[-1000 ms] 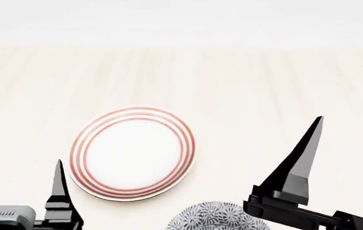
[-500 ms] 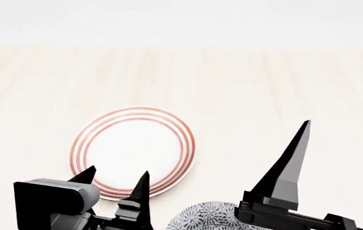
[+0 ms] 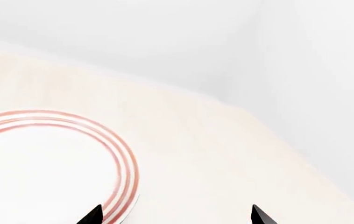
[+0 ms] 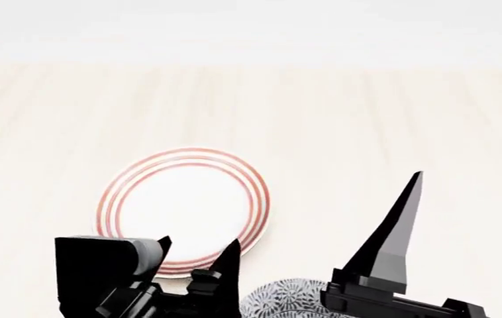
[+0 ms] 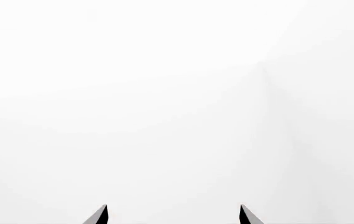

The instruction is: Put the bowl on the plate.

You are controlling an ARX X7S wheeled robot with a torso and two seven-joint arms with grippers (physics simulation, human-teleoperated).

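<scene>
the bowl (image 4: 291,299) is sitting at the near table edge, just beside the plate (image 4: 183,211), between both grippers; left gripper (image 4: 198,255) and right gripper (image 4: 472,205) are gaping empty.

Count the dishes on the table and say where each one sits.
2. The plate lies mid-table, left of centre. The bowl sits nearer the robot, partly cut off by the picture's edge; more could lie outside it.

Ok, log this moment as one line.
bowl: on table, ungrasped | plate: bare | left gripper: open | right gripper: open
</scene>
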